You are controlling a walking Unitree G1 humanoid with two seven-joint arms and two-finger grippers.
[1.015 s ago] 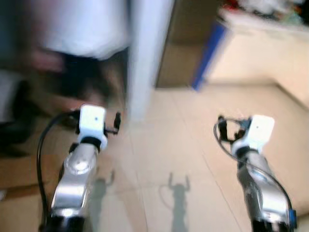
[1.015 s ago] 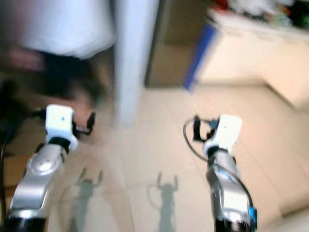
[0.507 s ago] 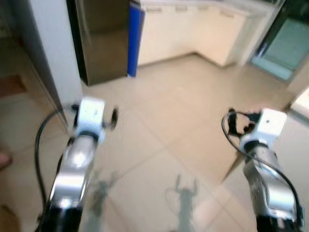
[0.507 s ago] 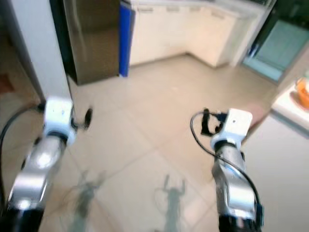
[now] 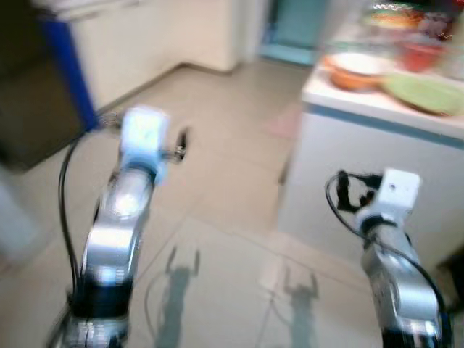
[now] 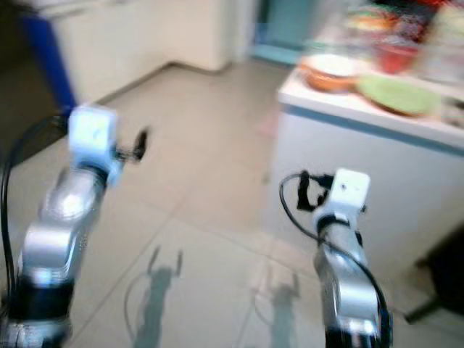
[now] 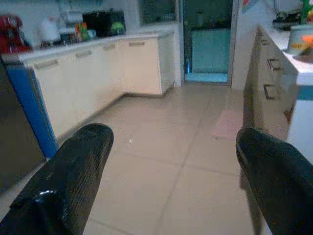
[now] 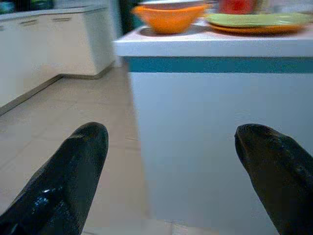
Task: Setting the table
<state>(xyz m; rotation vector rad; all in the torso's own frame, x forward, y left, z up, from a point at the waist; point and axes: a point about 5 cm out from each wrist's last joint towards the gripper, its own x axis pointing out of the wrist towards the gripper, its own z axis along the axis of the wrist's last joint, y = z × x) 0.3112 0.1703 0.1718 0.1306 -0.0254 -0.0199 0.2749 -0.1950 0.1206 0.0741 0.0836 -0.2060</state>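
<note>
Both arms are raised forward, empty, for the approach: left gripper point(image 7: 171, 161) and right gripper point(image 8: 168, 161) fingers spread apart. An orange bowl point(image 8: 168, 17) and green plate point(image 8: 257, 19) sit near the white counter's point(image 8: 205, 46) front edge.

A surface point(image 5: 377, 109) stands ahead on the right, carrying a bowl point(image 5: 359, 69) with a plate point(image 5: 424, 93) beside it to the right. Cabinets point(image 7: 93, 78) line the far left wall. Tiled floor point(image 5: 225, 174) lies between them.
</note>
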